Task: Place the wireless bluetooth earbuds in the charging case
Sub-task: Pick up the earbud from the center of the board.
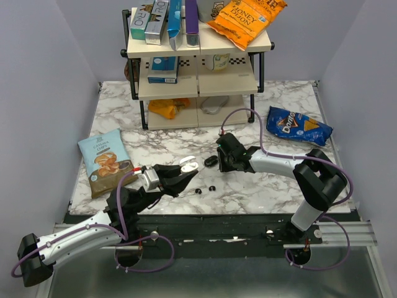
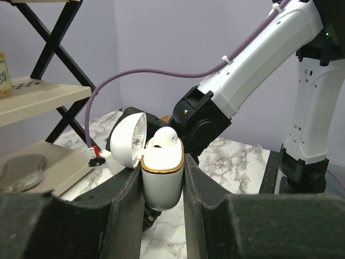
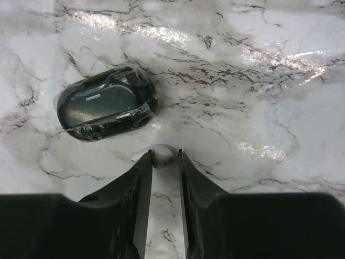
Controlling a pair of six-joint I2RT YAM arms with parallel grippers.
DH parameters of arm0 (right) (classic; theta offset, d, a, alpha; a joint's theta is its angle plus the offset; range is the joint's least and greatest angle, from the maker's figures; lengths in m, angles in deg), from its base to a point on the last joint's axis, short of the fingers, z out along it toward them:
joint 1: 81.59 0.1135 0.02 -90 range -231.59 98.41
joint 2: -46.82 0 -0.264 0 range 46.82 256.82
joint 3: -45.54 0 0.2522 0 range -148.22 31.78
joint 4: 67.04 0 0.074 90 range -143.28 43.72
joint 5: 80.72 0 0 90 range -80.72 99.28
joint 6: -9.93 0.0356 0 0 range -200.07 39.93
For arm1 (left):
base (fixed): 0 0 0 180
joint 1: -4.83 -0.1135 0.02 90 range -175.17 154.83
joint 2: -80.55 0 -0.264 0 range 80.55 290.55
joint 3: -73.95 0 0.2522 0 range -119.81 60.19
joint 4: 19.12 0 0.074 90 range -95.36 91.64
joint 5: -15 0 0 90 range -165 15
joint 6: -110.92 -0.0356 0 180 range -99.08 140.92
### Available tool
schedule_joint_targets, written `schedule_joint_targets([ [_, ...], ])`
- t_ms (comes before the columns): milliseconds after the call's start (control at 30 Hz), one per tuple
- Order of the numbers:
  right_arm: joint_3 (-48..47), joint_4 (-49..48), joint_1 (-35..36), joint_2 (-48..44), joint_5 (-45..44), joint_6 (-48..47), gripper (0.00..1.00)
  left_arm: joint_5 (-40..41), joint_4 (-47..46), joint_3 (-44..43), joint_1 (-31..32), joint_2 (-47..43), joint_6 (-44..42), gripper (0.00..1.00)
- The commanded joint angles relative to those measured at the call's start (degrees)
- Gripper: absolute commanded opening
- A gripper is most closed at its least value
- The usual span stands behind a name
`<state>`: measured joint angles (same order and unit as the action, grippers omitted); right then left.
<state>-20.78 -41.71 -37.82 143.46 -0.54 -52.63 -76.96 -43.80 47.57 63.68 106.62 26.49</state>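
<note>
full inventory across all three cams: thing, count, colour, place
charging case: 1, white, gold rim, lid open, in left gripper
earbuds: 2, white; one seated in charging case, one between right gripper's fingertips
oval case: 1, black, film-wrapped, on table by right gripper
small bits: 2, black, table front
snack bags: 3; teal table left, blue table right, orange atop shelf
boxes: several, mixed, on shelf
orange packet, grey oval thing: 1 each, bottom shelf
shelf: 1, cream, black frame, table back
table: 1, white marble
left gripper: 1, black, shut on charging case
right gripper: 1, black, over table
arms: 2, white-black
</note>
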Motion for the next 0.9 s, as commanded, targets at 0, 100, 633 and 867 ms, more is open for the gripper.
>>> schedule_joint_targets([
  [0, 0.5, -0.7, -0.1, 0.3, -1.3, -6.3, 0.31, 0.6, -1.3, 0.4, 0.4, 0.5, -0.2, 0.00],
  [100, 0.1, -0.7, 0.0, 0.6, -0.9, -9.5, 0.29, 0.3, -1.6, 0.4, 0.4, 0.6, -0.1, 0.00],
  [633, -2.0, 3.1, -0.1, -0.2, 0.4, -18.0, 0.57, -0.9, -0.7, 0.4, 0.6, -0.6, -0.4, 0.00],
  [867, -0.4, 3.5, -0.1, -4.9, -1.1, -9.1, 0.66, -0.8, -0.5, 0.3, 0.6, -0.8, -0.4, 0.00],
])
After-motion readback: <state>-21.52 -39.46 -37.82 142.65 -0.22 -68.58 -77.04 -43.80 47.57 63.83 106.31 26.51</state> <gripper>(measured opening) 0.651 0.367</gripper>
